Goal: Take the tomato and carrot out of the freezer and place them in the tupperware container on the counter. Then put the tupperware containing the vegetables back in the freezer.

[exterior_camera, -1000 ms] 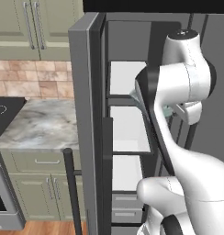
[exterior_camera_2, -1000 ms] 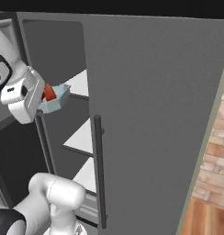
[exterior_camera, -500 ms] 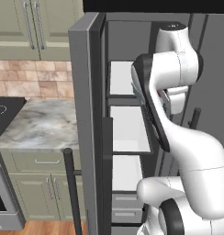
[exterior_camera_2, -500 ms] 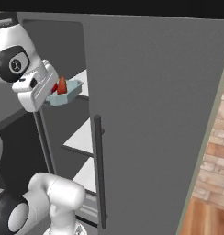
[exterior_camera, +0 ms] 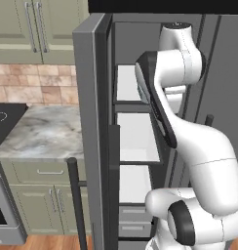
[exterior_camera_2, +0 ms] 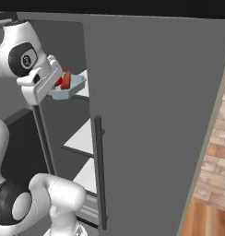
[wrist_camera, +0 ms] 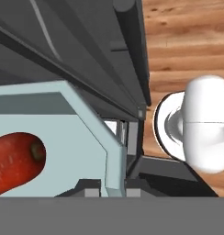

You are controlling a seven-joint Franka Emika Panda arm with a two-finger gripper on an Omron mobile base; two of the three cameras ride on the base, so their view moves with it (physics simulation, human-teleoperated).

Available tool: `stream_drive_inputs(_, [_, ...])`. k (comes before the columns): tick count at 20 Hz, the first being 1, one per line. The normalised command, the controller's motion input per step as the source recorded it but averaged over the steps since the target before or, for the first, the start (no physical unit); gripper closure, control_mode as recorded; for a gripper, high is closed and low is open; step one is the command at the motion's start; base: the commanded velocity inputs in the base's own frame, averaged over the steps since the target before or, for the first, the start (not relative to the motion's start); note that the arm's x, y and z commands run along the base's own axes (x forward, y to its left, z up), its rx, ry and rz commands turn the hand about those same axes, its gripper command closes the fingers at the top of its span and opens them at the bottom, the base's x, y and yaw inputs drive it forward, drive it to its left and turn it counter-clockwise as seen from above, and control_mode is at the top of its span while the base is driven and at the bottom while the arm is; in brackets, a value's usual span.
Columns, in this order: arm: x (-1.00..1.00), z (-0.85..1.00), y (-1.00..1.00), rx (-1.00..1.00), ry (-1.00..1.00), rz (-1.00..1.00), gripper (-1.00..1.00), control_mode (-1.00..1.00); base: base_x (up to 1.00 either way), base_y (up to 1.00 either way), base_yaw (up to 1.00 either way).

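Tupperware, the shallow pale blue-grey plastic tray [exterior_camera_2: 68, 87] carrying the orange-red carrot [exterior_camera_2: 65, 79], has risen toward the upper left of the right base view, clenched in the gripper [exterior_camera_2: 53, 88] beside the dark grey freezer's [exterior_camera_2: 151, 115] white shelves, so shelving it looks imminent.

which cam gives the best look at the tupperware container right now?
Right base view: the whole tupperware container shows, held up at the open freezer with red vegetables in it. Hand view is very close: one corner and wall of the tray, plus the carrot lying inside. In the left base view the arm blocks it.
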Motion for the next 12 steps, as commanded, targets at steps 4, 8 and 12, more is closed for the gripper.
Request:
stream_drive_inputs(4, [0.29,-0.15,0.04,0.0,-0.13,-0.02,1.0,-1.0,0.0,0.0,0.0])
stream_drive_inputs(8, [0.29,-0.22,0.04,0.0,-0.18,0.0,1.0,-1.0,0.0,0.0,0.0])
stream_drive_inputs(12, [0.42,-0.16,0.04,0.0,-0.13,0.0,1.0,-1.0,0.0,0.0,0.0])
